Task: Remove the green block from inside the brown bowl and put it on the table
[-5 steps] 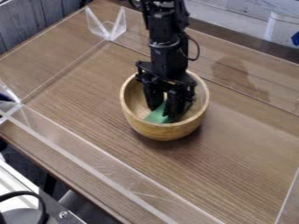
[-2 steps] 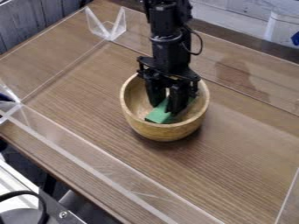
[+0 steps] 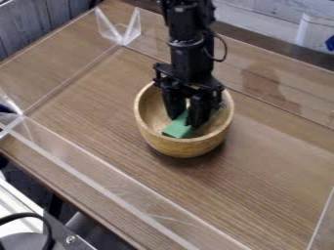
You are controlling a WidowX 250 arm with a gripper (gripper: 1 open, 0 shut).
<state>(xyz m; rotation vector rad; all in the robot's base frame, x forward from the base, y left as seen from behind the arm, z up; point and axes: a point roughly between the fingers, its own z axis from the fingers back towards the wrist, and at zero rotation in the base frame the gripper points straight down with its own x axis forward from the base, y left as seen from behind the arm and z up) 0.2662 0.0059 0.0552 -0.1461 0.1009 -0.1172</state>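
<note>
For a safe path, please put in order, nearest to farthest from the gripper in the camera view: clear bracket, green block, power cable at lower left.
1. Green block: beneath the gripper.
2. Clear bracket: upper left.
3. Power cable: lower left.

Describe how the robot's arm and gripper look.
The arm is black and slim, built of boxy, jointed segments, with a thin dark cable looping out beside it. The gripper is black too, with narrow fingers; finer detail is too small to make out. No markings can be read.

The block (image 3: pixel 178 126) lies in the bowl (image 3: pixel 185 145) on the table (image 3: pixel 98 122).
</note>
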